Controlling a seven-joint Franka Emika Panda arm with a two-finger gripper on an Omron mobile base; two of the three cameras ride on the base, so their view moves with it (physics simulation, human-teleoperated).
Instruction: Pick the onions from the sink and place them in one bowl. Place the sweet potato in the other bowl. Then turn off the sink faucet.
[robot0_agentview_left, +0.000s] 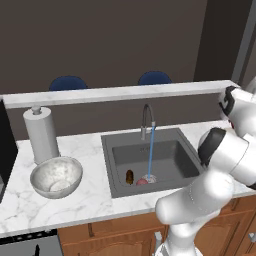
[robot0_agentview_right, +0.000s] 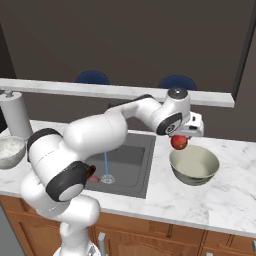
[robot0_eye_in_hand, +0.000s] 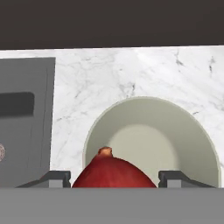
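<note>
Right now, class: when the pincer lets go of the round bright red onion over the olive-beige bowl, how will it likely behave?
The round bright red onion, being ball-shaped, will probably roll. The olive-beige bowl curves inward, so its wall should likely settle it centrally. The pincer grips smooth skin, possibly slippery.

White veined marble counter (robot0_agentview_left: 90, 192), dull grey metal sink (robot0_agentview_left: 175, 162) and tap (robot0_agentview_left: 146, 120), glossy red onion (robot0_eye_in_hand: 113, 173), matt beige bowl (robot0_eye_in_hand: 148, 131), mottled silvery bowl (robot0_agentview_left: 56, 176), wood cabinets (robot0_agentview_left: 125, 230)
</note>
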